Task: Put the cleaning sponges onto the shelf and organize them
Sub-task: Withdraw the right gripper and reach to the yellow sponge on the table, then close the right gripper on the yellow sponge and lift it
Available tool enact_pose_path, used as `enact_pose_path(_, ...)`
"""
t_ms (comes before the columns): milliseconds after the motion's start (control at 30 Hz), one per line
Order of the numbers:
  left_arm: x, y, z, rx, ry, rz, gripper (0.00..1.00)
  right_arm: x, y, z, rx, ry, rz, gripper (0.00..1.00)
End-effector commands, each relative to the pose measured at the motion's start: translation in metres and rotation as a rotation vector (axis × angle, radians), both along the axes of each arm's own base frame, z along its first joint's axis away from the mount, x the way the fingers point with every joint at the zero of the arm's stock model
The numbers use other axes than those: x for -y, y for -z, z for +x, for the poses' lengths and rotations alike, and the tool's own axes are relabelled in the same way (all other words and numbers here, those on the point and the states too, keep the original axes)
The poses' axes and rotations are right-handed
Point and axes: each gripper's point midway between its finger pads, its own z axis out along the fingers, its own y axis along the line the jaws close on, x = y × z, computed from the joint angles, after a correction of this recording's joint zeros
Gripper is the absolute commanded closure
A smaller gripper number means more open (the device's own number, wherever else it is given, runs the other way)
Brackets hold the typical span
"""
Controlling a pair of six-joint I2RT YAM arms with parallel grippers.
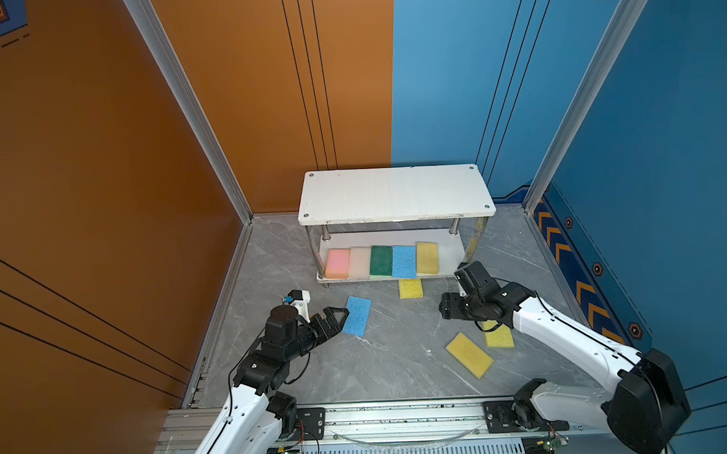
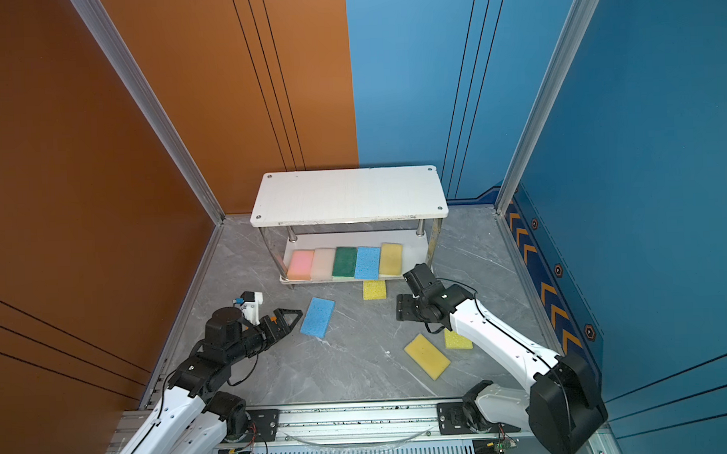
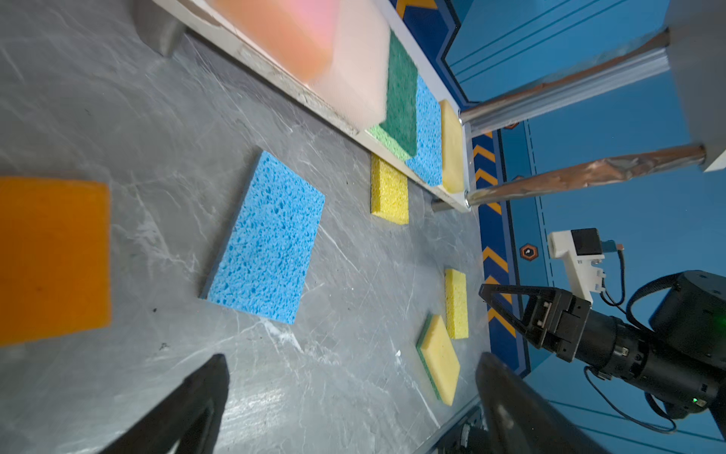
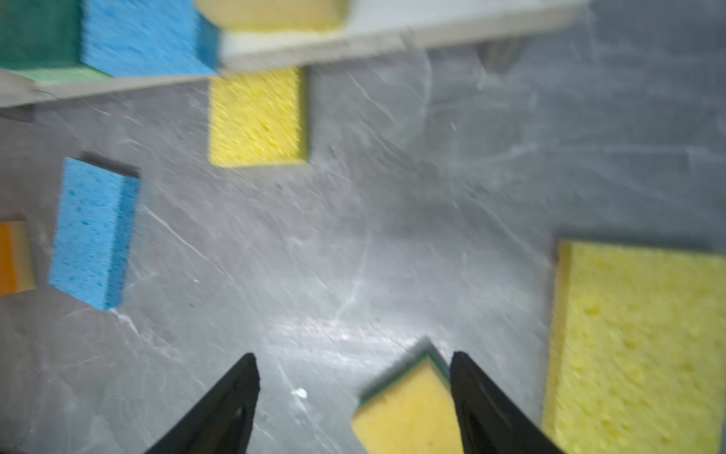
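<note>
Left end effector (image 3: 353, 359): fingers spread wide, nothing held, bare tabletop (image 3: 353, 408) shows in the gap. Just ahead of it the loose blue sponge (image 3: 271, 236) lies flat, skewed to the finger line. An orange sponge (image 3: 51, 259) sits off to one side of this end effector, outside the gap.

We judge the step in hand is picking the blue one. To do it well:
- Turn the wrist so the fingers straddle its short width.
- Drop until the tips are near the tabletop.
- Close on the side faces, not a corner.
- Squeeze lightly, since foam gives, and lift level.

Right end effector (image 4: 353, 357): also open and empty. A corner of the green-backed yellow sponge (image 4: 404, 412) shows between its fingers, but we judge it lies on the tabletop below, ungripped. A porous yellow sponge (image 4: 636, 346) is just beside one finger. Further ahead is a third yellow sponge (image 4: 257, 118), its far end at or under the front edge of the lower board (image 1: 450, 252).

Farthest from both is the shelf (image 1: 396, 193). The lower board carries a row of five sponges (image 1: 381, 260): pink, off-white, green, blue, yellow, side by side, with little room beyond the yellow. The top board is bare, so we'd send the five loose ones there, in the same side-by-side order.
</note>
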Motion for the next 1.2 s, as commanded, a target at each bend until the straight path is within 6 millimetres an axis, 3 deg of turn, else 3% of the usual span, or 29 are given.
enact_pose_path(0, 0.013, -0.006, 0.010, 0.080, 0.031, 0.011, 0.02, 0.046, 0.016, -0.025, -0.097, 0.230, -0.012, 0.21)
enact_pose_path(200, 0.028, -0.011, 0.014, 0.079, 0.094, -0.005, 0.02, 0.094, 0.037, -0.020, -0.152, 0.379, -0.053, 0.20)
enact_pose_path(467, 0.015, -0.005, 0.007, 0.076, 0.057, 0.001, 0.02, 0.129, 0.059, -0.004, -0.211, 0.465, -0.023, 0.20)
enact_pose_path(700, 0.006, -0.012, 0.010, 0.080, 0.030, -0.009, 0.02, 0.139, 0.081, 0.002, -0.271, 0.461, 0.000, 0.23)
enact_pose_path(967, 0.004, -0.010, 0.012, 0.069, 0.015, -0.018, 0.02, 0.124, 0.092, 0.010, -0.282, 0.426, 0.101, 0.30)
enact_pose_path(1067, 0.004, -0.010, 0.013, 0.067, 0.012, -0.023, 0.02, 0.122, 0.091, 0.011, -0.273, 0.421, 0.111, 0.37)
enact_pose_path(1167, 0.004, -0.010, 0.013, 0.067, 0.010, -0.026, 0.02, 0.122, 0.088, 0.011, -0.262, 0.421, 0.110, 0.52)
